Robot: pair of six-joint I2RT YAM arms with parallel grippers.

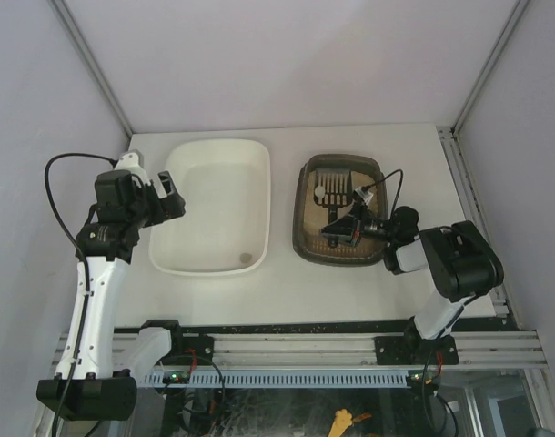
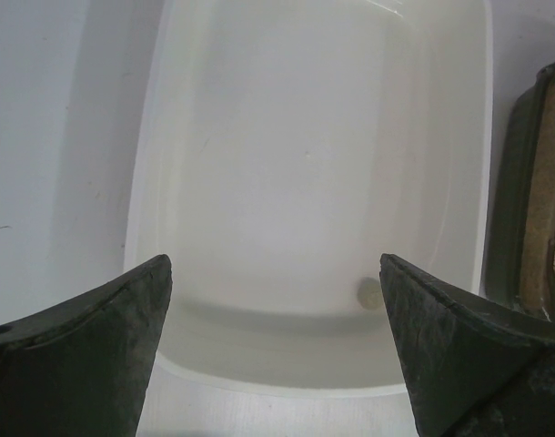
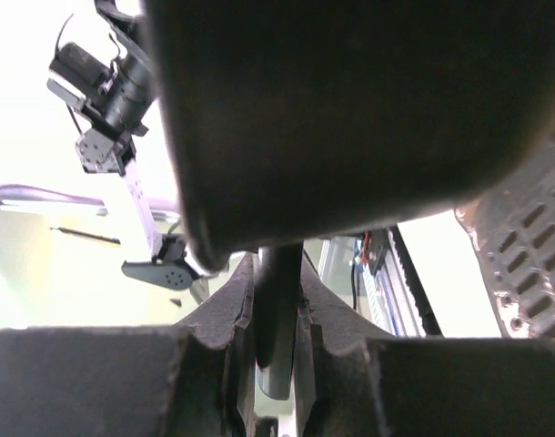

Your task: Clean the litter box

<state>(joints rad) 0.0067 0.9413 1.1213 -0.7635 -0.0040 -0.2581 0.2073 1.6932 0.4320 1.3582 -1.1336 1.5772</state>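
Litter box [image 1: 301,217] sits just right of the white tub [image 1: 214,196], not touching it. Right gripper [image 1: 347,226] is above the box and pinches the handle of the black slotted scoop [image 1: 335,185]. Left gripper [image 1: 174,201] hangs at the tub's left rim, jaws spread wide and holding nothing. One small clump [image 2: 368,292] lies inside the tub.

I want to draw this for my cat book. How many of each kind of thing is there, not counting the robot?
white tub: 1
litter box: 1
scoop: 1
small lump in the tub: 1
whitish lump on the scoop: 1
Total: 5
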